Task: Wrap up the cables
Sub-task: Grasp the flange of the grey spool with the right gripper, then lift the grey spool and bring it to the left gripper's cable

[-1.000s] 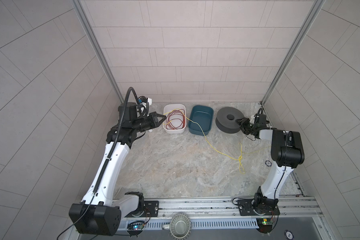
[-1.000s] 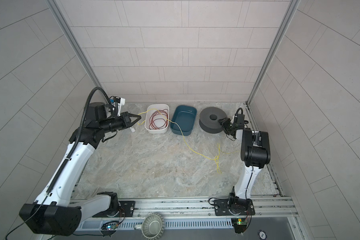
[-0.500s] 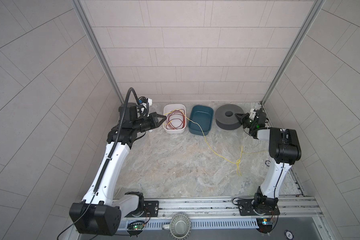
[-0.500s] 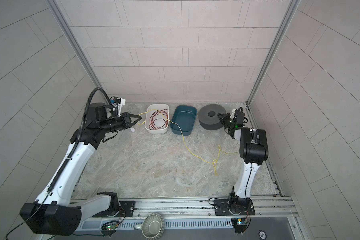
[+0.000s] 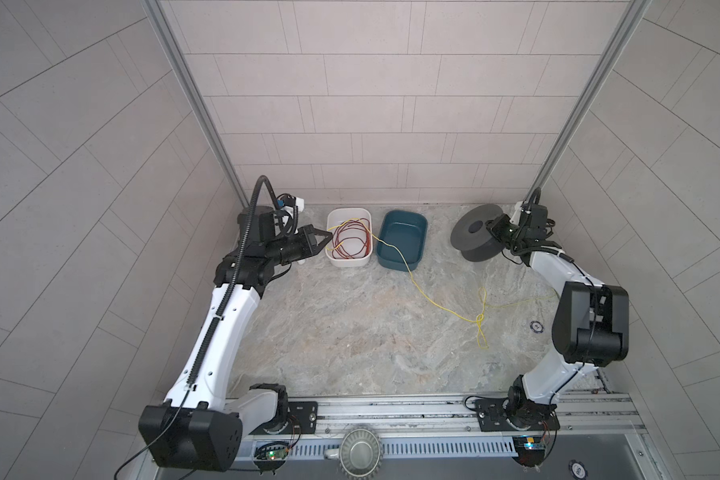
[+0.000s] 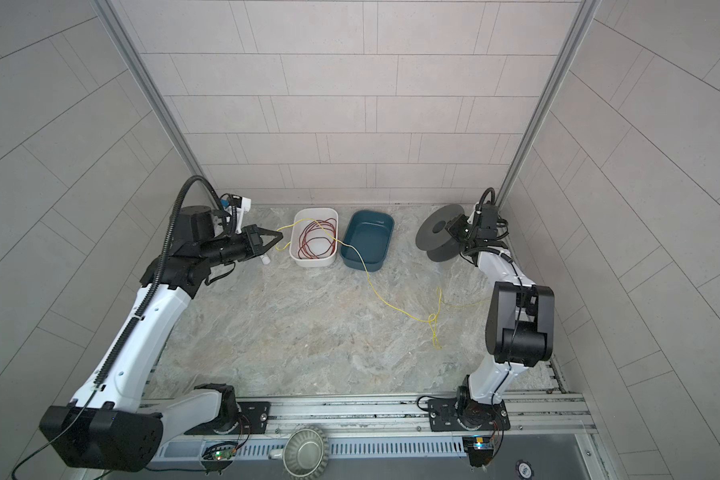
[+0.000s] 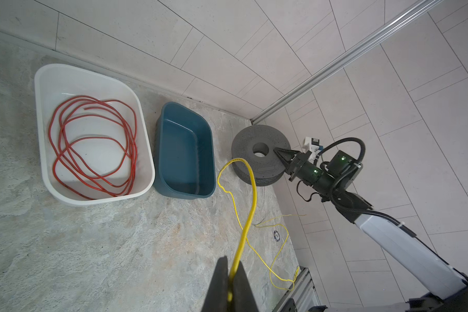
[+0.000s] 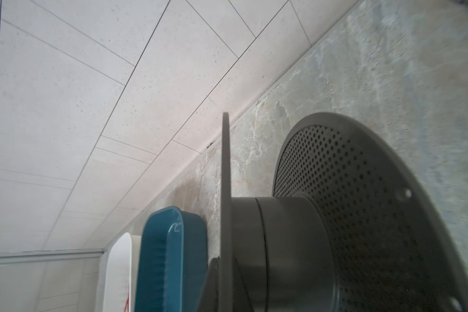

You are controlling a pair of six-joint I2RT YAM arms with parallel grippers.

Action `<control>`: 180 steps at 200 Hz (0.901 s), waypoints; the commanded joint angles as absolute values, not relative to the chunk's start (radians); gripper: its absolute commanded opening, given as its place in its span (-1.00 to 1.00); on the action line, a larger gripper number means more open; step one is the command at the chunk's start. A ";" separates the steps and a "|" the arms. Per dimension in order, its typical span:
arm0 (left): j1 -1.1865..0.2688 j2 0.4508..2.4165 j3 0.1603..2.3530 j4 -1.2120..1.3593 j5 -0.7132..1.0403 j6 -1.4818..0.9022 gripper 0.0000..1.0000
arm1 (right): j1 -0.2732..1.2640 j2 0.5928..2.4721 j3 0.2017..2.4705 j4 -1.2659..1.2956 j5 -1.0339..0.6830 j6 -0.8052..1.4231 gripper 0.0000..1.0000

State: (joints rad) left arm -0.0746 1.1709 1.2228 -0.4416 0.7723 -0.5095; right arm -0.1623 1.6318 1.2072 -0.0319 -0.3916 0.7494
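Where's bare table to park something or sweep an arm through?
Free: the wide table stretch between left arm, white tub, teal tub and front rail, up to the yellow cable. Also the gap between teal tub and spool. Crowded: back left, where the left pincer holds the cable beside the white tub; right of centre, the cable's tangle.

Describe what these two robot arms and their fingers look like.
The left arm and right arm have white shells and black joints. A black ribbed hose loops at each wrist. The left gripper and right gripper end in black, pointed fingers.
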 commanded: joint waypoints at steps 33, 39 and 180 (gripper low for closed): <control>-0.077 1.118 1.208 -0.454 0.805 -0.436 -1.00 | 0.014 1.374 1.286 -0.420 -0.168 0.549 -1.00; -0.077 1.112 1.205 -0.454 0.812 -0.429 -1.00 | 0.038 1.352 1.292 -0.451 -0.158 0.550 -1.00; -0.078 0.976 1.117 -0.431 0.837 -0.391 -1.00 | 0.717 1.311 1.232 -0.537 0.328 0.716 -1.00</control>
